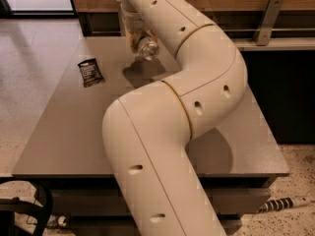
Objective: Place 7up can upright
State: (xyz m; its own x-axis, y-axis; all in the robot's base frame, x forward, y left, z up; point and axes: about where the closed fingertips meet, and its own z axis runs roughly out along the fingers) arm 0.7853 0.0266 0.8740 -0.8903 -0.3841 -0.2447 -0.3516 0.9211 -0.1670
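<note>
Over the far part of the table: my tool (139, 39) hangs here, just under the last stretch of my arm, which hides most of it.
Tool: closed on the can (148, 48) and gripping it by the body. Only a pale, yellowish part of the tool shows, above and to the left of the can.
Can, look: small and cylindrical, with a round, shiny metal end turned toward the camera. The end is silver-grey and catches the light, with a darker ring inside the rim. So little of the side wall shows that I cannot make out any markings.
Can, pose: tilted over, not upright.
Can, place: held clear above the table, near its far edge and left of the middle.
Shadow (142, 73): a dark patch on the table just below the can and the tool, apart from the can itself.
Table (69, 132): a flat grey-brown top.
Packet (91, 72): flat and black, lying on the table left of the can and well apart from it, near the left edge.
Arm (206, 82): cream and thick. It rises from the bottom of the view, bends at the right and runs up and left to the tool, covering the middle of the table.
</note>
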